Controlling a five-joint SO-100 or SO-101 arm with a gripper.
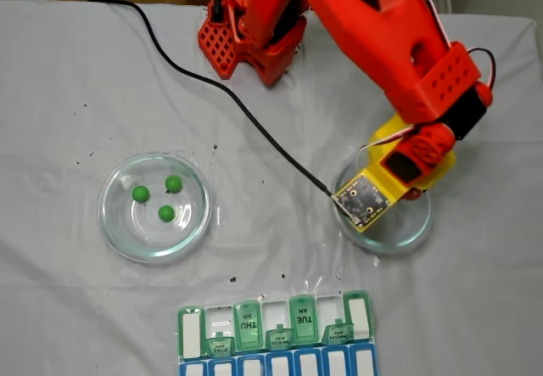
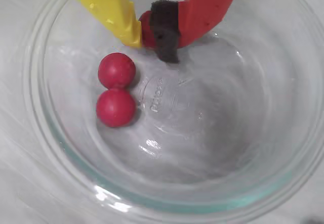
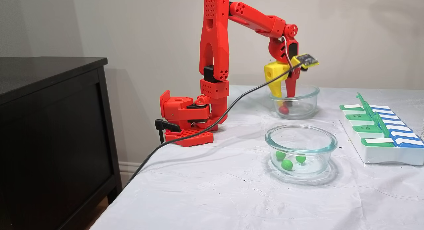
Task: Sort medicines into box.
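My hand (image 2: 147, 32) closes at a red ball (image 2: 146, 26) inside the dish (image 2: 167, 204); two more red balls (image 2: 116, 70) touch beside it. Three green balls (image 1: 166, 213) sit in another dish (image 1: 114, 223). The box (image 1: 254, 333) lies at the counter's (image 1: 68, 87) edge, several lids raised.

Two balls (image 2: 116, 88) touching in a dish (image 2: 283, 133), end effector (image 2: 147, 32) just behind them, wrist view.
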